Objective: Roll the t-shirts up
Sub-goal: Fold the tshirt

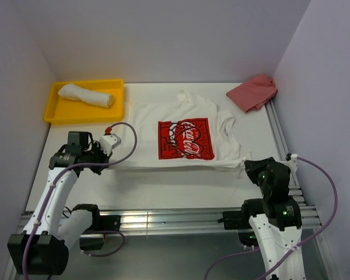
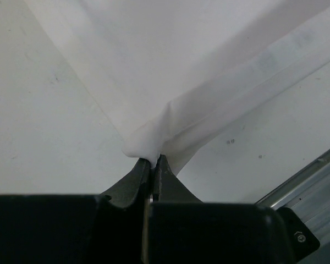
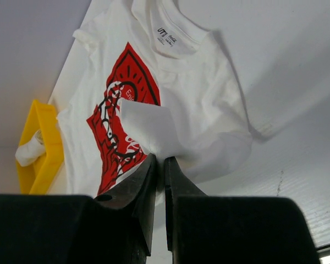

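A white t-shirt with a red print lies spread on the table, collar toward the right. My left gripper is shut on its near left hem corner; the left wrist view shows the cloth pinched between the fingertips of that gripper. My right gripper is shut on the near right corner, and the fabric is lifted and folded up at the jaws of that gripper. A second white t-shirt lies rolled in the yellow tray.
A pink cloth lies crumpled at the back right corner. Metal rails run along the table's near edge and right side. Walls close the table in on the left, back and right.
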Tool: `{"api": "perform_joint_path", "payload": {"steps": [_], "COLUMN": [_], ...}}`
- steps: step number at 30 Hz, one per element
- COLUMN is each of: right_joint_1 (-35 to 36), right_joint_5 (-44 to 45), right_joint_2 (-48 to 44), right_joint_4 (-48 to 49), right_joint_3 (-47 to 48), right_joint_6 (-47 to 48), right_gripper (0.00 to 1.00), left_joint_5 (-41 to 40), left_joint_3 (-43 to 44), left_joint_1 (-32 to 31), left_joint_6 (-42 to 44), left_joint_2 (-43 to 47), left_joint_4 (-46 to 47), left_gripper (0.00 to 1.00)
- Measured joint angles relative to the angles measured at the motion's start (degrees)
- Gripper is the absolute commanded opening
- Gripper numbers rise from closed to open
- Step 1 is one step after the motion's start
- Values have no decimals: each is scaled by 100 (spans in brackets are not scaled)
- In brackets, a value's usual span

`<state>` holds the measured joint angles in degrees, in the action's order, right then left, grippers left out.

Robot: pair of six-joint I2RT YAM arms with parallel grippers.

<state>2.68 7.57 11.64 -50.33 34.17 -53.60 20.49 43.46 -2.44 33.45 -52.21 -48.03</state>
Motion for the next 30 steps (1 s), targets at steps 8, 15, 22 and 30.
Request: {"api": "perform_joint_path", "payload": {"steps": [8,15,22,30], "right_joint_1": [0,0,-13,-28], "right_joint_5": [7,46,96,96], "right_joint_2": [922,2647,4107,5204], "right_joint_4": [186,988,1716,2299], "right_joint_3": [264,323,702,1086], "right_joint_6": [323,863,1285,1471], "right_gripper": [0,0,0,0], "left_joint_5": [-48,-157,-361,-566], "left_joint_3": [291,927,1419,1615], "left_joint_1": [-2,-17,-116,-151], "left_joint_6": [-203,-754,-1211,-1497], "left_joint_2": [-656,-1987,-2754,-3668], "left_joint_4": [87,728,1377,1928], "left_gripper": [15,24,25,24]}}
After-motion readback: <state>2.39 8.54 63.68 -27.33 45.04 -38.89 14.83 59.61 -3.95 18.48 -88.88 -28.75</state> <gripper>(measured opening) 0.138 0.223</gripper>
